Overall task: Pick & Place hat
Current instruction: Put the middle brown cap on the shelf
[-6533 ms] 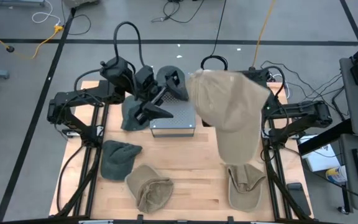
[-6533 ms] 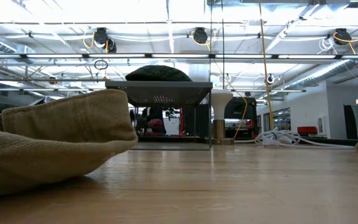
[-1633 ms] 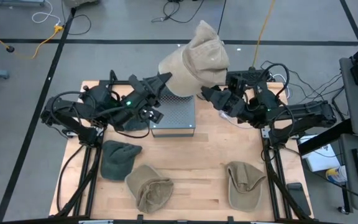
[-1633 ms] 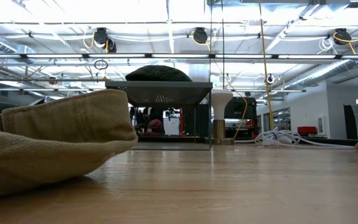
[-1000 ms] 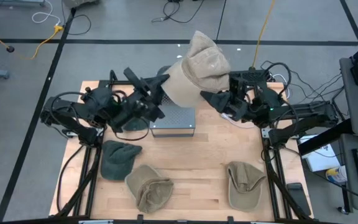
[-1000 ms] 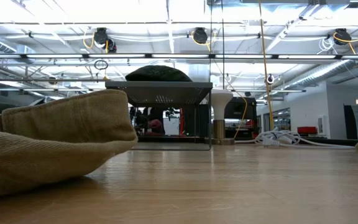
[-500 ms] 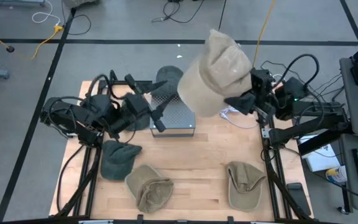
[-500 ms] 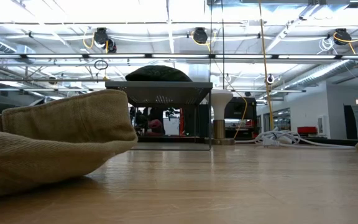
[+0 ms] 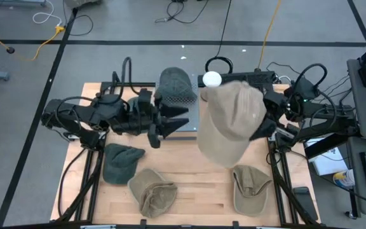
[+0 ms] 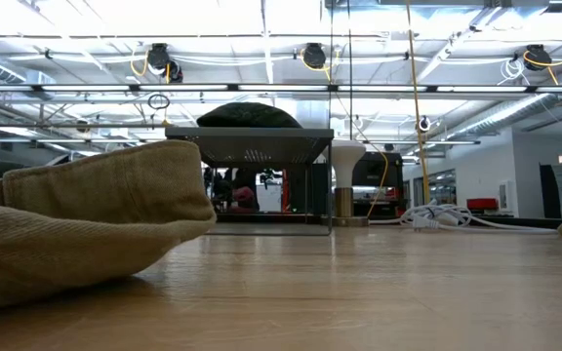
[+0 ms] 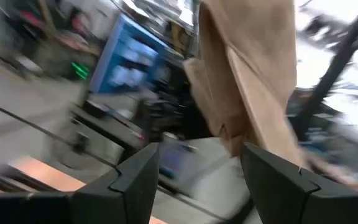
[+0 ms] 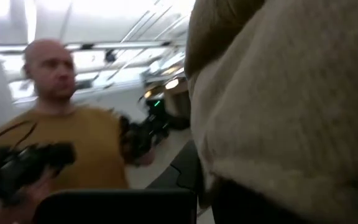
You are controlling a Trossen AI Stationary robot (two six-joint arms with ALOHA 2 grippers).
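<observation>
high view: straight down over the whole wooden table.
low view: table-top height, level toward the room.
wrist views: close, forward.
shared: grey metal stand.

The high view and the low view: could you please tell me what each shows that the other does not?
Only the high view shows both arms: the right gripper lifting the big tan hat, the left gripper open beside the metal stand, and a dark green hat on the table. Only the low view shows ceiling lights. Both show the dark hat on the stand.
</observation>
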